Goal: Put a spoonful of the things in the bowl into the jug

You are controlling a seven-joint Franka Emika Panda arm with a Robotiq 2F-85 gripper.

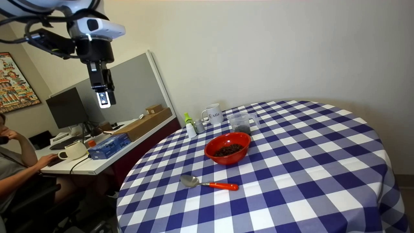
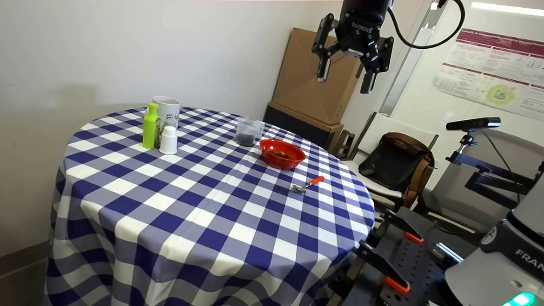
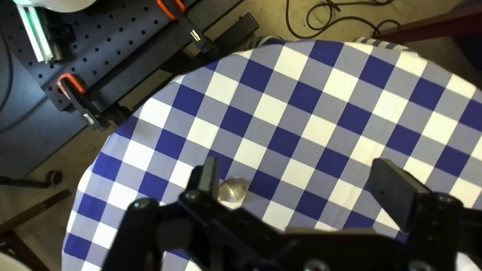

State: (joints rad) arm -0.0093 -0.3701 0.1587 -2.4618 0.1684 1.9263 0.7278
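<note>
High above the table, my gripper (image 2: 345,78) hangs with its two fingers wide apart and nothing between them. On the checked cloth stands the red bowl (image 1: 228,159), holding a heap of small dark things (image 1: 229,150). Behind it is the clear jug (image 1: 239,119), upright, with some dark bits at its bottom. A spoon (image 1: 223,185) with an orange-red handle lies flat in front of the bowl. In the wrist view only its metal head (image 3: 233,189) shows, beside the left finger and far below; the gripper covers its handle. Bowl and jug are hidden there.
Near the jug stand a white mug (image 1: 214,114), a green bottle (image 2: 151,129), a white shaker (image 2: 169,140) and a grey shaker (image 1: 199,126). Clamps (image 2: 382,263) grip the dark robot bench by the round table's edge. A person sits at a desk beyond.
</note>
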